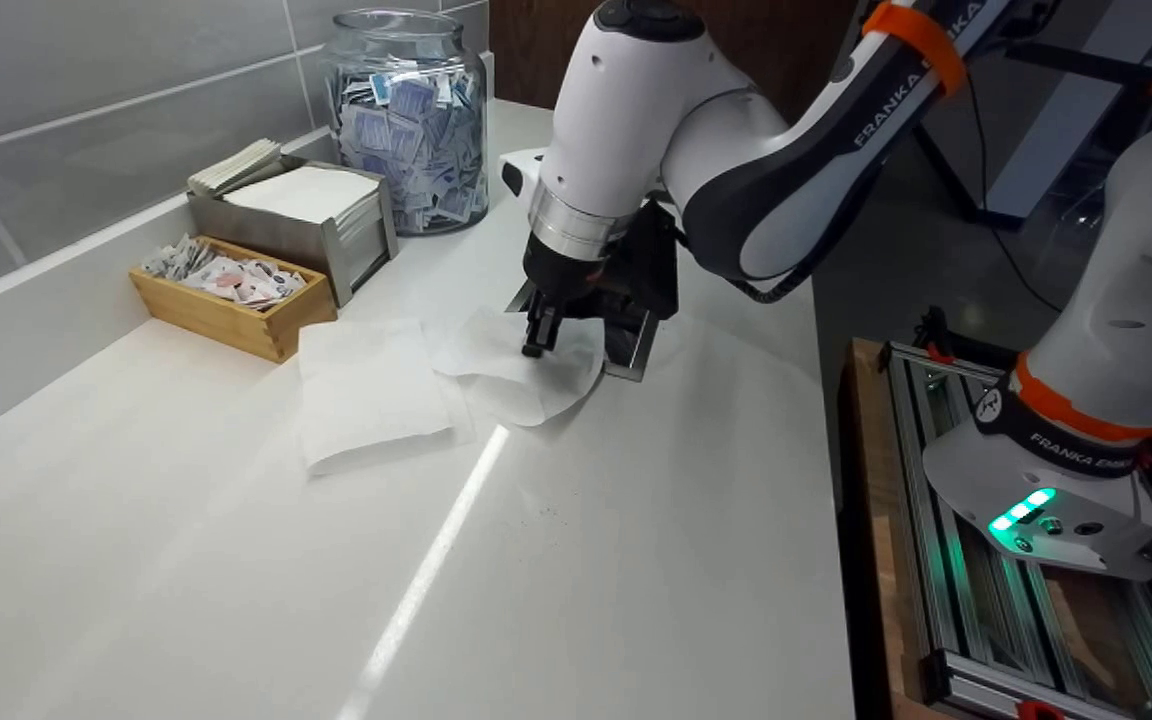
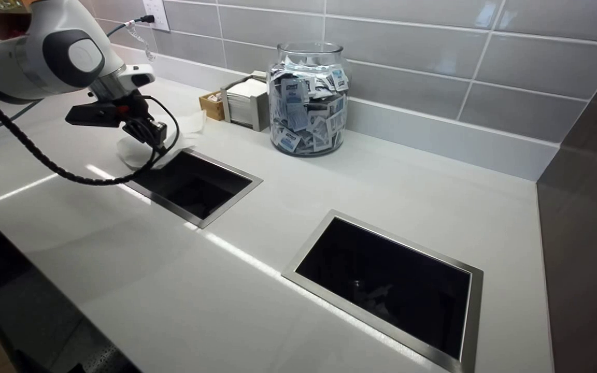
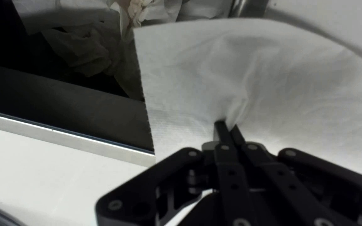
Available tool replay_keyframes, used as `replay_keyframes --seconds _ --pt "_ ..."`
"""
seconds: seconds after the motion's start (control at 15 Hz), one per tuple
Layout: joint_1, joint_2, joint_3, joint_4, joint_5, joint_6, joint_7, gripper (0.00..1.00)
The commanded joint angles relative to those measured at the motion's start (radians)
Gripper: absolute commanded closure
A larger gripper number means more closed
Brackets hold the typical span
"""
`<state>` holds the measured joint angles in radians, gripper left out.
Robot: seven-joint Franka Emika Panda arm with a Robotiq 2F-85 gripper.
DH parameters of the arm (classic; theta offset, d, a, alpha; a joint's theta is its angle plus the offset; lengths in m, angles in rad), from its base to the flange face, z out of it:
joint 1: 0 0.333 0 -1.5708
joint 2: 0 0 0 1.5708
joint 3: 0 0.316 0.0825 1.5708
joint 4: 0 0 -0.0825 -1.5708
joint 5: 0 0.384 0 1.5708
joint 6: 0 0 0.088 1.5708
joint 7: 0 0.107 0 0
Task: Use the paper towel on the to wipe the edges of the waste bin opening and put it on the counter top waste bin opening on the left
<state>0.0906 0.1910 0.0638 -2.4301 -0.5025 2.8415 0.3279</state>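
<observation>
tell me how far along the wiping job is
Done: the gripper is shut on a paper towel. In hand: that towel drapes over one end of the bin opening, apparently for wiping, though stills can't show what's been wiped. Left: likely the uncovered edges, then dropping the towel in, since it's not yet released.

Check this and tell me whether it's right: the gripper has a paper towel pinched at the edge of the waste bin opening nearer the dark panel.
"Nearer" is wrong: the gripper has a paper towel pinched at the edge of the waste bin opening farther from the dark panel, as seen in an exterior view.
</observation>
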Motion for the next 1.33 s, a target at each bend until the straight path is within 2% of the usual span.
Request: replay_keyframes --seconds 0.0,0.13,0.2,0.33,0.47,0.73,0.87,1.27 --pt "0.005 0.054 0.025 0.028 0.032 0.006 -0.020 1.00" --pt "-0.008 0.045 0.075 0.016 0.113 -0.035 -0.085 1.00" --pt "0.026 0.036 0.061 0.008 0.187 -0.054 -0.142 1.00" --pt "0.030 0.015 0.079 0.006 0.268 -0.125 -0.198 1.00" --pt "0.041 -0.006 0.076 0.010 0.303 -0.214 -0.216 1.00" --pt "0.053 -0.041 0.077 0.006 0.333 -0.381 -0.236 1.00" --pt "0.056 -0.055 0.069 0.001 0.313 -0.446 -0.228 1.00" --pt "0.048 -0.067 0.059 -0.004 0.292 -0.556 -0.225 1.00"
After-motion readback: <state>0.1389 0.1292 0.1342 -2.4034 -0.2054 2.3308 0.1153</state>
